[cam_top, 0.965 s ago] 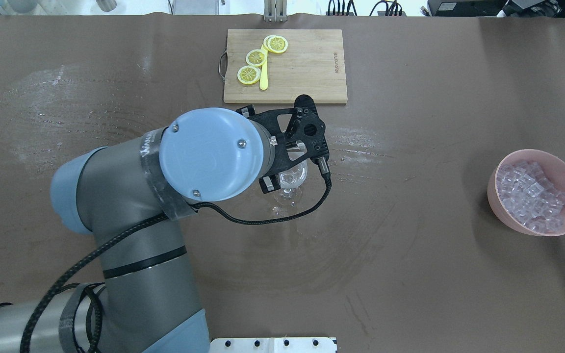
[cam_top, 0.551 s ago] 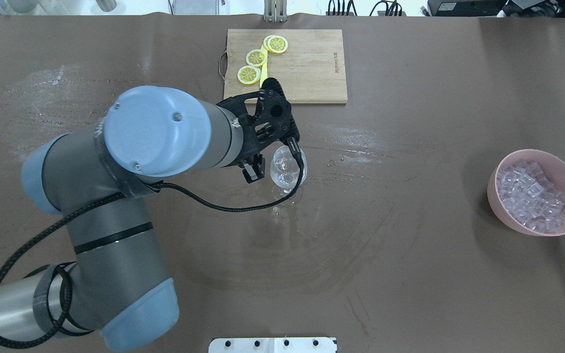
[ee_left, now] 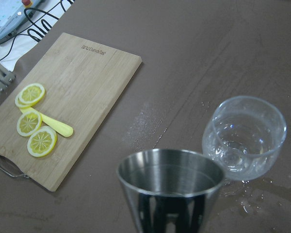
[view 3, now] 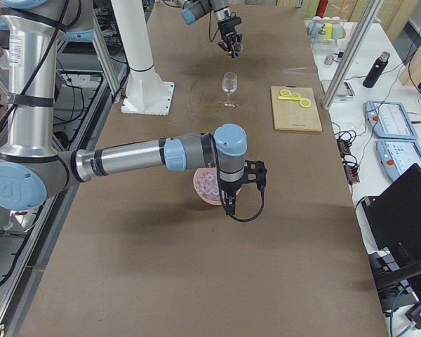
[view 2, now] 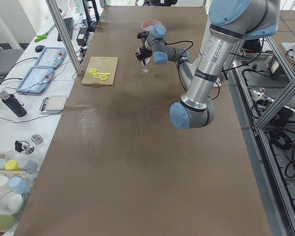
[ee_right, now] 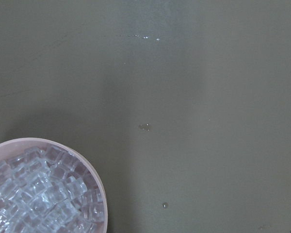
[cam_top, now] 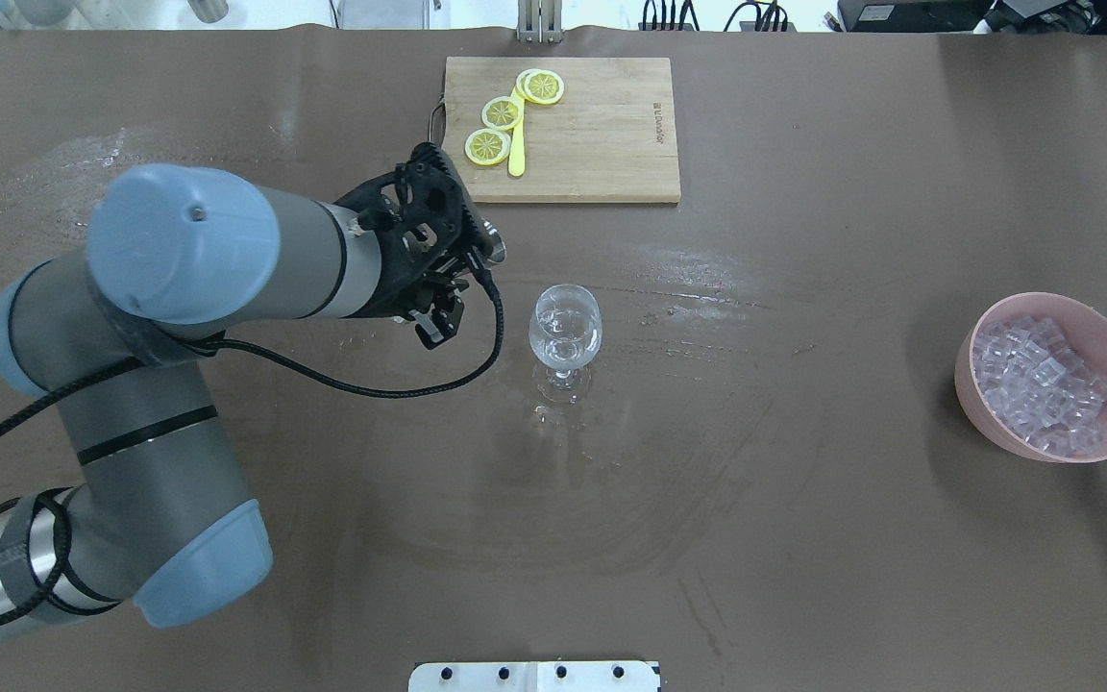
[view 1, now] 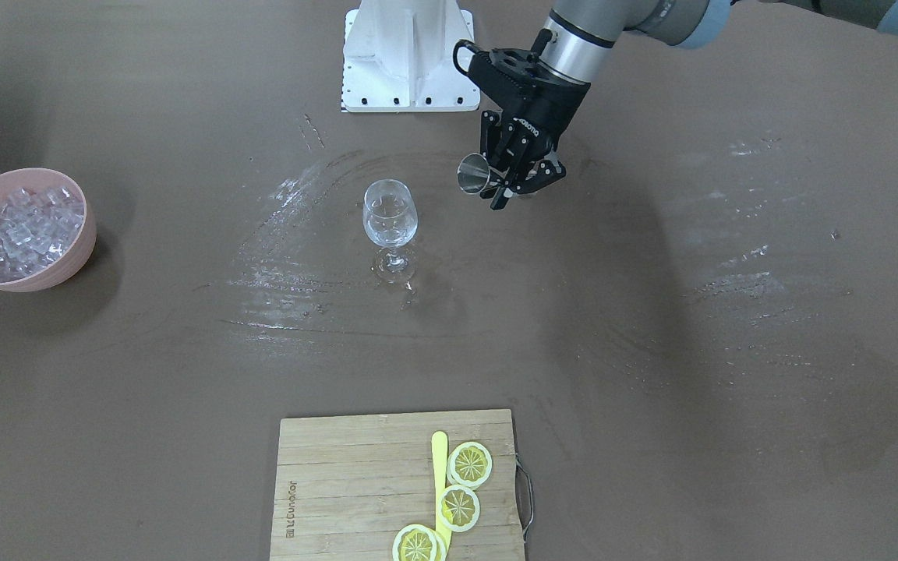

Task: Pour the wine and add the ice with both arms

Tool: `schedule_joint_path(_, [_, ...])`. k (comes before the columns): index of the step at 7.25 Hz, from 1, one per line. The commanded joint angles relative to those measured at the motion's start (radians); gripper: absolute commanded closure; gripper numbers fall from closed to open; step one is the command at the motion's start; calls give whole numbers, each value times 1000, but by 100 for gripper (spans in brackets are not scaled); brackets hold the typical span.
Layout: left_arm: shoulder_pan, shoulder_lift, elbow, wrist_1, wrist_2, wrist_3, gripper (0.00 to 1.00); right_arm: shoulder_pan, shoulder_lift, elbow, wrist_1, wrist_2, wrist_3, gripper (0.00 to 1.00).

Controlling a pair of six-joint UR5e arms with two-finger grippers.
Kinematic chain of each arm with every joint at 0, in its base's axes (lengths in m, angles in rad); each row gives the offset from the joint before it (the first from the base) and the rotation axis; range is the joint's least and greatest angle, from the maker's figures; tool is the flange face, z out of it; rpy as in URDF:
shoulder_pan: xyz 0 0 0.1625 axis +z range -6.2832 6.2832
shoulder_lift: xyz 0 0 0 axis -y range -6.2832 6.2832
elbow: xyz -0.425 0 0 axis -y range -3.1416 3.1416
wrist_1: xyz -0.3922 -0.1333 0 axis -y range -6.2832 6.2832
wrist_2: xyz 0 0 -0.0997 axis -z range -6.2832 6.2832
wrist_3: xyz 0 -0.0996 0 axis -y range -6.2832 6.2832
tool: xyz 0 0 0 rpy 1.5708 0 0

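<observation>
Ice point(cam_top: 1044, 384) is lying heaped in a pink bowl point(cam_top: 965, 375) toward the robot's right end of the brown worktop point(cam_top: 803, 538), well apart from the wine glass point(view 1: 390, 214) standing upright mid-worktop. The right arm point(view 3: 133, 158) is reaching out, and the right hand point(view 3: 227, 202) is hanging close above the bowl, so it is by far the nearer to the ice; fetching the cubes is probably its job. Its wrist camera is showing the bowl only in the lower left corner, so the ice is sitting off to one side of the hand rather than squarely beneath it, and a small sideways shift is likely needed first. The heap is offering no long axis, only loose cubes. No fingers are appearing in that wrist view and the side view is too distant, so I cannot tell whether this hand is released or clenched. The left hand point(view 1: 517, 178) is grasping a steel jigger point(view 1: 472, 172) just beside the glass, not touching it. The left wrist view is revealing the jigger's inside, seemingly empty, which the overhead view is hiding behind the left arm point(cam_top: 227, 250).
</observation>
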Motion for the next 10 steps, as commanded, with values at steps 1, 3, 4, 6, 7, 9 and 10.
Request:
schedule_joint_path(1, [-4,203,21,-374,-2,-153,100,0,-1,2,0,0,-2,0])
schedule_joint_path(3, [-6,315,144,-742,74,-252,100,0,-1,3,1,0,-2,0])
schedule_joint_path(4, [-6,327,267,-934,136,-258,100,0,-1,3,2,0,-3,0])
schedule_joint_path(6, [-2,331,455,-1199,258,-280,100,0,-1,5,2,0,-2,0])
schedule_joint_path(7, [4,331,474,-1212,365,-309,100,0,-1,6,2,0,-2,0])
schedule_joint_path(9, [16,331,470,-1197,585,-364,100,0,-1,8,2,0,-2,0])
schedule_joint_path(10, [21,331,488,-1165,637,-363,100,0,-1,8,2,0,-2,0])
